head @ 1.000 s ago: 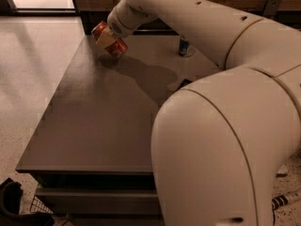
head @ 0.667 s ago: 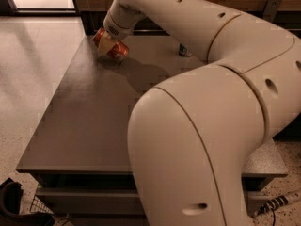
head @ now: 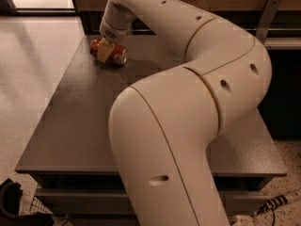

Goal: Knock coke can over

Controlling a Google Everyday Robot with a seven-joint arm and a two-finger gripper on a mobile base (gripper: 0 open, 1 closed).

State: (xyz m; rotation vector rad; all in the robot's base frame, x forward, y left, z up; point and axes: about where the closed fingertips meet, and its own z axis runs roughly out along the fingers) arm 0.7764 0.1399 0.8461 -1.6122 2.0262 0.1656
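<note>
The coke can (head: 114,55), red-orange with a silver end, is held nearly on its side, low over the dark grey table (head: 70,121) near the far left corner. My gripper (head: 105,50) is at the end of the cream arm, directly over the can's left half and holding it. A tan part of the gripper covers the can's middle. The arm bends in a large loop across the middle of the view and hides much of the table.
The table's left edge drops to a pale shiny floor (head: 28,79). A wooden wall and a metal bracket (head: 266,18) stand behind the table. A black object (head: 9,204) lies on the floor at the bottom left, and a cable (head: 275,204) at the bottom right.
The can has gone from tilted under the gripper to lower and nearly on its side, still held in the gripper. The arm has swung across and now hides the small can at the back.
</note>
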